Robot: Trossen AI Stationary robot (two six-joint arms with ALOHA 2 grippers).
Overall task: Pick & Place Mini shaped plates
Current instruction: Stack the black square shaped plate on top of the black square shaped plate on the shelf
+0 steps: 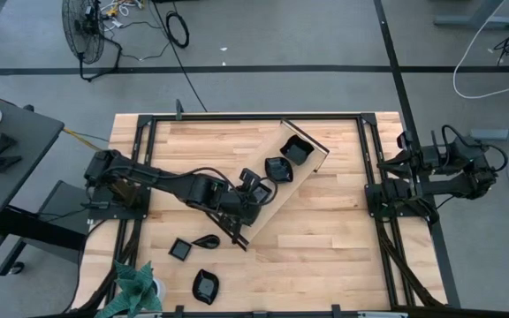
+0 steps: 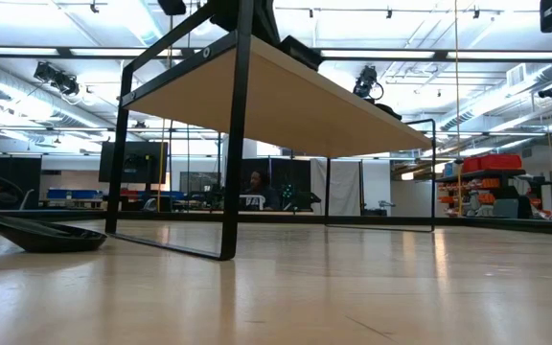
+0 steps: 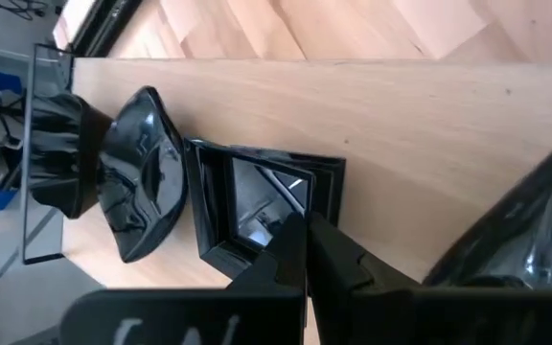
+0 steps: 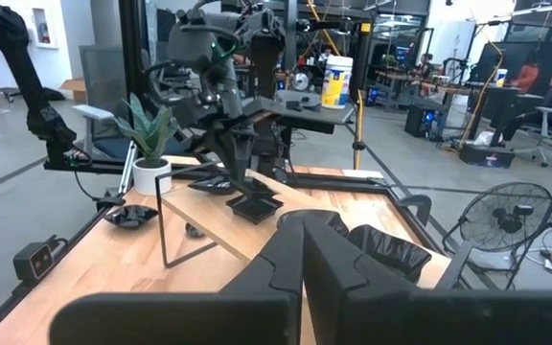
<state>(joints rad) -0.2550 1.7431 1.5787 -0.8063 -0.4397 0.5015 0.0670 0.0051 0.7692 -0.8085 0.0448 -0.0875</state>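
While the left gripper [image 3: 305, 222] hangs over the near-left end of the tray [image 1: 283, 201], its two fingers are pressed together. Their tips are at the rim of a square plate [image 3: 257, 206] that lies on the tray. I cannot tell whether they pinch this rim or only touch it.

Just beyond the square plate, further along the tray toward its far-right end, lies a wavy-rimmed plate [image 3: 147, 172], and after it one more dark plate [image 3: 60, 153]. With one more at the near-left end, four plates are on the tray, in a row.

On the bare table [image 1: 343, 238], to the left of the tray and nearer, three more plates are waiting. A small square one [image 1: 180, 249] and a teardrop one [image 1: 206, 240] lie just beside each other. A wavy one [image 1: 205, 285] lies nearer the front edge, close to the potted plant [image 1: 135, 287].

The right gripper [image 4: 305, 230] is folded back at the right side of the table, well apart from everything, with its fingers together and nothing between them.

In my judgement about half of the work is done: four plates are placed and three are left on the table. If the square plate is only just being set down, the gripper must let go of it before the next pick.
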